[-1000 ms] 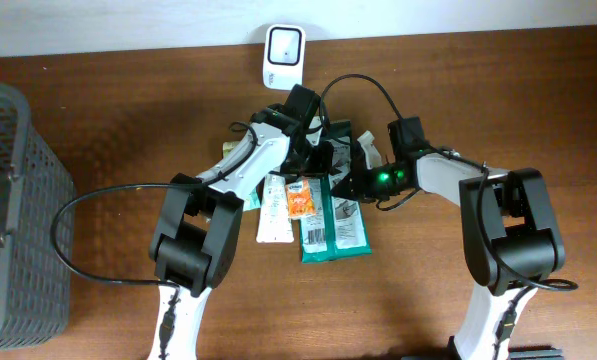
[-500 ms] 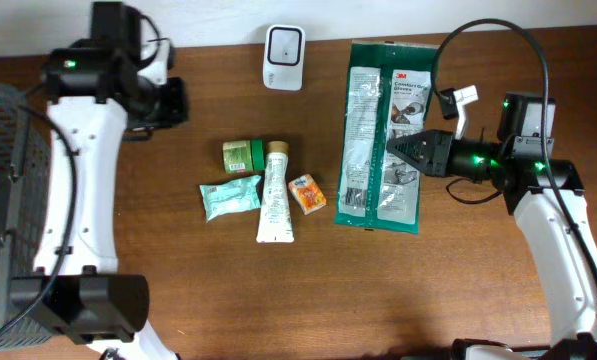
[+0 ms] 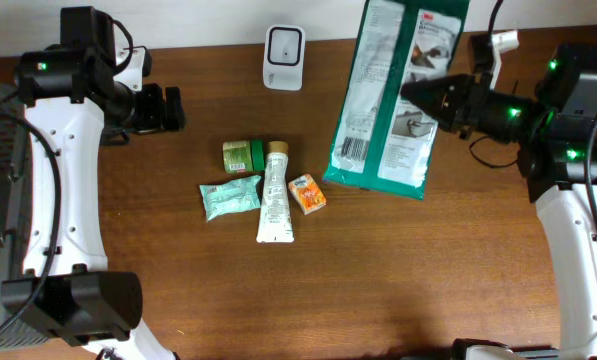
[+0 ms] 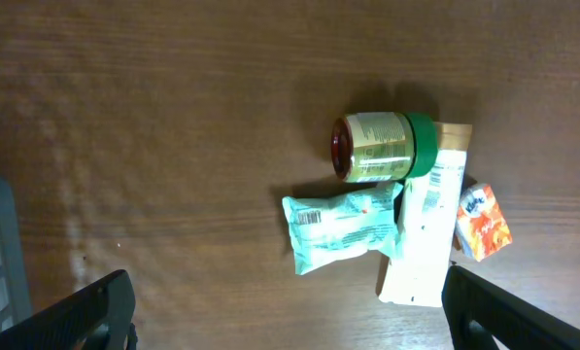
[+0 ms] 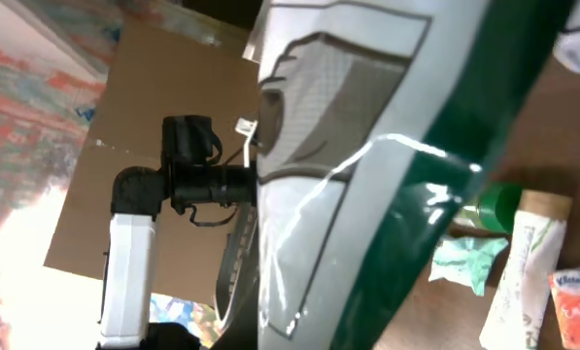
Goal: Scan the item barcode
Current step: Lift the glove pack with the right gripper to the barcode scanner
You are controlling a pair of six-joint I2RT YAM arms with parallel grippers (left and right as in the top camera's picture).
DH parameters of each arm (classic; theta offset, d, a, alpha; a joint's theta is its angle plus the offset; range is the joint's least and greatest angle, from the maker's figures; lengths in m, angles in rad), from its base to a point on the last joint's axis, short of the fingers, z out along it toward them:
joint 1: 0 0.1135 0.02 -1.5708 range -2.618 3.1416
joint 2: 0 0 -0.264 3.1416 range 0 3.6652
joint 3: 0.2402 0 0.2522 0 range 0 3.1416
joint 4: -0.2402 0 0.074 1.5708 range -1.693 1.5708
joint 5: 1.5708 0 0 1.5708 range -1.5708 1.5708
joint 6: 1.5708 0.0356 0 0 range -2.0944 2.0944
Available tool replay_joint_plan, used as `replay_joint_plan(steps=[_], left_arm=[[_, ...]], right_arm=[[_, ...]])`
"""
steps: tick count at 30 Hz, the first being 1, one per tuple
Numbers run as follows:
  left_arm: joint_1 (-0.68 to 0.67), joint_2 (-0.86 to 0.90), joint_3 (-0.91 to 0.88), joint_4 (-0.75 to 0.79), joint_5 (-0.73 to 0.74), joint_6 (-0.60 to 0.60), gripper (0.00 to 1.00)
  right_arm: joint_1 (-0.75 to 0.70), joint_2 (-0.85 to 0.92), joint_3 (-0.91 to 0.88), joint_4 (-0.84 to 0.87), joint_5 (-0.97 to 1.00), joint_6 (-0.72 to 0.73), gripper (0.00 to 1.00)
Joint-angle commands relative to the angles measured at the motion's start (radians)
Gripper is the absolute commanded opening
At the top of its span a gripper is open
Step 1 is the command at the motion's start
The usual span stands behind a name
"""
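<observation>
Right hand (image 3: 412, 92): we are pinching the green pack (image 3: 378, 120) by its edge.
Left hand (image 3: 174, 107): we are holding its empty jaws spread over open table (image 3: 178, 290).

White arm links (image 3: 56, 170), black joints (image 3: 78, 30), looping black cables (image 3: 8, 200), green indicator lights (image 3: 511, 113)

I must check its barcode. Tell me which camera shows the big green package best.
Overhead: most of the green package shows, barcode at its lower left corner, held by the right pincer. The right wrist view shows only a close, cropped stretch; the left wrist view misses it.
</observation>
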Motion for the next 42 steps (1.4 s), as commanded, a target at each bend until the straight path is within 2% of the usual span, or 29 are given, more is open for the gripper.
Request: replay_joint_plan(steps=[1, 3, 5, 6, 9, 11, 13, 14, 15, 18, 19, 21, 24, 27, 29, 40, 42], left_arm=[[0.003, -0.009, 0.005, 0.000, -0.004, 0.012, 0.99], [0.003, -0.009, 0.005, 0.000, -0.004, 0.012, 0.99], [0.003, -0.009, 0.005, 0.000, -0.004, 0.012, 0.99], [0.003, -0.009, 0.005, 0.000, -0.004, 0.012, 0.99], [0.003, -0.009, 0.005, -0.001, -0.004, 0.012, 0.99], [0.003, -0.009, 0.005, 0.000, -0.004, 0.012, 0.99], [0.003, -0.009, 0.005, 0.000, -0.004, 0.012, 0.99], [0.003, -0.009, 0.005, 0.000, -0.004, 0.012, 0.99], [0.003, -0.009, 0.005, 0.000, -0.004, 0.012, 0.99], [0.003, -0.009, 0.005, 0.000, -0.004, 0.012, 0.99], [0.003, -0.009, 0.005, 0.000, -0.004, 0.012, 0.99], [0.003, -0.009, 0.005, 0.000, -0.004, 0.012, 0.99], [0.003, -0.009, 0.005, 0.000, -0.004, 0.012, 1.00], [0.003, -0.009, 0.005, 0.000, -0.004, 0.012, 0.99], [0.003, -0.009, 0.005, 0.000, -0.004, 0.012, 0.99], [0.003, -0.009, 0.005, 0.000, -0.004, 0.012, 0.99], [0.003, -0.009, 0.005, 0.000, -0.004, 0.012, 0.99]], right_arm=[[0.007, -0.007, 0.018, 0.117, 0.015, 0.001, 0.04], [0.050, 0.006, 0.055, 0.148, 0.069, -0.021, 0.04], [0.134, 0.055, 0.127, 0.068, 0.166, -0.138, 0.04], [0.195, 0.060, 0.130, -0.043, 0.353, -0.237, 0.04], [0.287, 0.070, 0.157, -0.179, 0.651, -0.361, 0.04], [0.347, 0.195, 0.370, -0.327, 0.821, -0.481, 0.04], [0.415, 0.396, 0.674, -0.458, 0.993, -0.652, 0.04], [0.443, 0.465, 0.758, -0.462, 1.064, -0.695, 0.04], [0.502, 0.568, 0.816, -0.367, 1.259, -0.782, 0.04], [0.571, 0.684, 0.816, -0.126, 1.464, -0.945, 0.04], [0.584, 0.734, 0.816, -0.014, 1.495, -1.040, 0.04], [0.589, 0.794, 0.816, 0.111, 1.496, -1.154, 0.04], [0.589, 0.907, 0.816, 0.319, 1.495, -1.398, 0.04], [0.591, 0.987, 0.816, 0.436, 1.472, -1.518, 0.04], [0.604, 1.025, 0.816, 0.443, 1.415, -1.618, 0.04], [0.635, 1.070, 0.814, 0.447, 1.418, -1.657, 0.04], [0.634, 1.047, 0.814, 0.446, 1.438, -1.599, 0.04]])
